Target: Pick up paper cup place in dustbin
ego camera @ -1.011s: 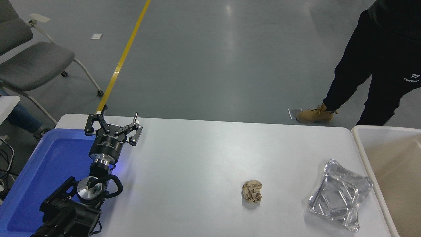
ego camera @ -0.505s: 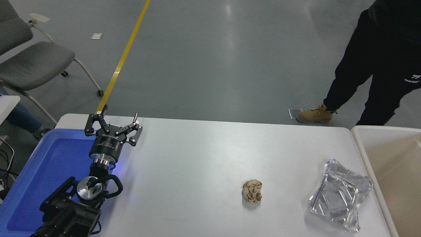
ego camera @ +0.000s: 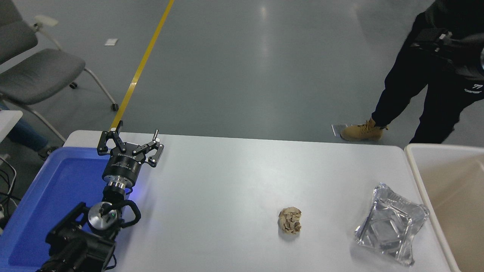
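No paper cup shows on the desk, so its bearing is unknown; the left gripper (ego camera: 130, 141) hangs spread open at the far left corner, while the right gripper (ego camera: 433, 37), unreadable as open or closed, blurs high near the dustbin (ego camera: 416, 170) at the right edge.

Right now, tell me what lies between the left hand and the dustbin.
Two things lie on the table between the left hand and the dustbin: a paper ball and a foil tray close beside the bin's left wall, both toward the near edge. No cup shows.
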You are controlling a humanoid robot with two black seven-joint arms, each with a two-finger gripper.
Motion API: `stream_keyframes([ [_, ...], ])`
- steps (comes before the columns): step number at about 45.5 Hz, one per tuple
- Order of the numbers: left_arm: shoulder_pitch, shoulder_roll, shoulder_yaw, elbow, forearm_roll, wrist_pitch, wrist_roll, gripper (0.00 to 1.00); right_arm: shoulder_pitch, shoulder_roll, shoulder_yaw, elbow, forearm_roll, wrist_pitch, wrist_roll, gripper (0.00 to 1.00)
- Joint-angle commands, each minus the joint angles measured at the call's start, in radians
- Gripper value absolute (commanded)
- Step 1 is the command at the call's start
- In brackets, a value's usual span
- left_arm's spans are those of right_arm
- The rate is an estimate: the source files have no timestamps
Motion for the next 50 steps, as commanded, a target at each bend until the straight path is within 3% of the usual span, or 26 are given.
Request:
stream_keyframes([
  [1,0.0,0.0,0.0,0.0,-0.001,0.001,0.0,0.99,0.108,0.204,-0.083,0.155,-0.005,0.132,0.003,1.0],
  [11,0.0,0.0,0.0,0.0,-0.001,0.0,0.0,0.99,0.141,0.319,-0.019,0.244,-0.003,0.239,0.003,1.0],
  [20,0.0,0.0,0.0,0.0,-0.001,0.0,0.0,0.99,0.131,0.344,-0.008,0.229,0.066,0.469,0.013,1.0],
  [31,0.0,0.0,0.0,0.0,0.001,0.0,0.0,0.99,0.205,0.362,-0.038,0.227,0.09,0.555,0.014,1.0],
  [50,0.0,0.0,0.0,0.0,-0.001,0.0,0.0,0.99,0.231,0.367,-0.071,0.227,0.092,0.555,0.017,1.0],
])
